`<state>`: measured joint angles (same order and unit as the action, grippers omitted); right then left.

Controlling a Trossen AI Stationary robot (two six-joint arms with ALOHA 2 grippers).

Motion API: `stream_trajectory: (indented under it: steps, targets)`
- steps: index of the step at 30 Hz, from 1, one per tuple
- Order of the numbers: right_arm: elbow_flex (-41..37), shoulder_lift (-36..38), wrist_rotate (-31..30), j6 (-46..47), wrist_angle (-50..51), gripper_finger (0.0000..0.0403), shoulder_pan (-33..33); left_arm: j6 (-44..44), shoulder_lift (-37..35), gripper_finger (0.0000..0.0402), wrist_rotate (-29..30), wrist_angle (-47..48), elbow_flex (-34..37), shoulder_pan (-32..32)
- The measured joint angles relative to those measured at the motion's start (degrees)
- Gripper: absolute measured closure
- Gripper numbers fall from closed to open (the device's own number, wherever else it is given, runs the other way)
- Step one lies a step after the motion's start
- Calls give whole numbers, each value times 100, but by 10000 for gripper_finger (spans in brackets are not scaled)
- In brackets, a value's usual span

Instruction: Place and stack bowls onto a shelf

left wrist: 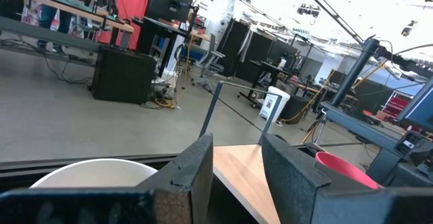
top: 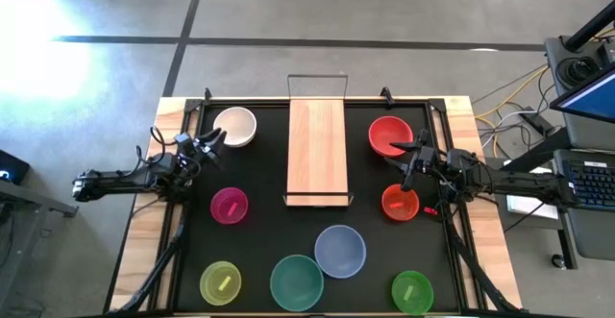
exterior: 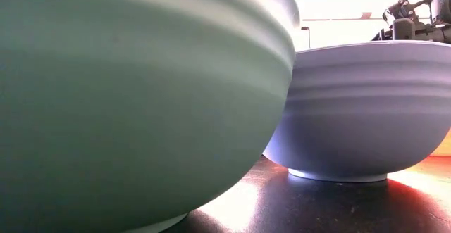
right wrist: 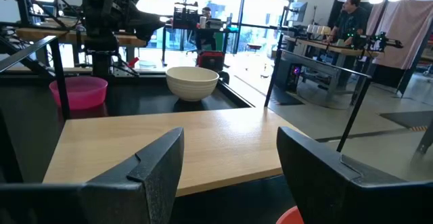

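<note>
Your left pincer (top: 213, 143) hangs with its fingers (left wrist: 196, 173) apart and nothing between them, just beside the white bowl (top: 235, 126), on the left of the shelf (top: 317, 151). The left arm reaches in level from the desk's left edge, its wrist pointing toward the shelf.

Your right pincer (top: 408, 169) is also spread wide and empty, its fingers (right wrist: 152, 166) facing the shelf's long side. It sits to the right of the shelf, between the red bowl (top: 389, 135) and the orange bowl (top: 401, 203), over the near edge of both. The right arm stretches in level from the desk's right edge.

The shelf lies bare in the middle of the black mat (top: 264, 232), its wire frame (top: 317, 76) standing at the far end. The magenta bowl (top: 229, 206) rests on the mat left of the shelf, below the left pincer in the high view. In front of the shelf you have the grey-blue bowl (top: 340, 251) touching the teal bowl (top: 296, 281), with the yellow-green bowl (top: 220, 282) farther left and the green bowl (top: 411, 290) farther right. All bowls stand upright on the mat, none on the shelf.
</note>
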<state>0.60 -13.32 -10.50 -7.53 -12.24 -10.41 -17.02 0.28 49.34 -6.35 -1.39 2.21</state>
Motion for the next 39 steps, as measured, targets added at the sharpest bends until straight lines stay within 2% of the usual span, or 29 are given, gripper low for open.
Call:
stream_trajectory:
  steps: [10, 17, 23, 29, 34, 39]
  targets:
    - [-2, 0, 2, 89, -10, 177, 0, 0, -1, 291, 0, 0, 2, 1]
    - [0, 0, -3, 843, -21, 177, 0, 0, 1, 291, 2, 1, 0, -1]
    - [0, 0, 33, 1936, -17, 177, 0, 0, -1, 291, 0, 0, 0, -1]
    - [-1, 0, 36, 1978, -64, 177, 0, 0, 0, 291, 1, 1, 0, -1]
    - [-2, 2, 2, 3114, -232, 177, 0, 0, 1, 291, 0, 0, 0, 0]
    - [0, 0, -146, 3249, -443, 177, -9, 0, 1, 291, 0, 2, 0, -1]
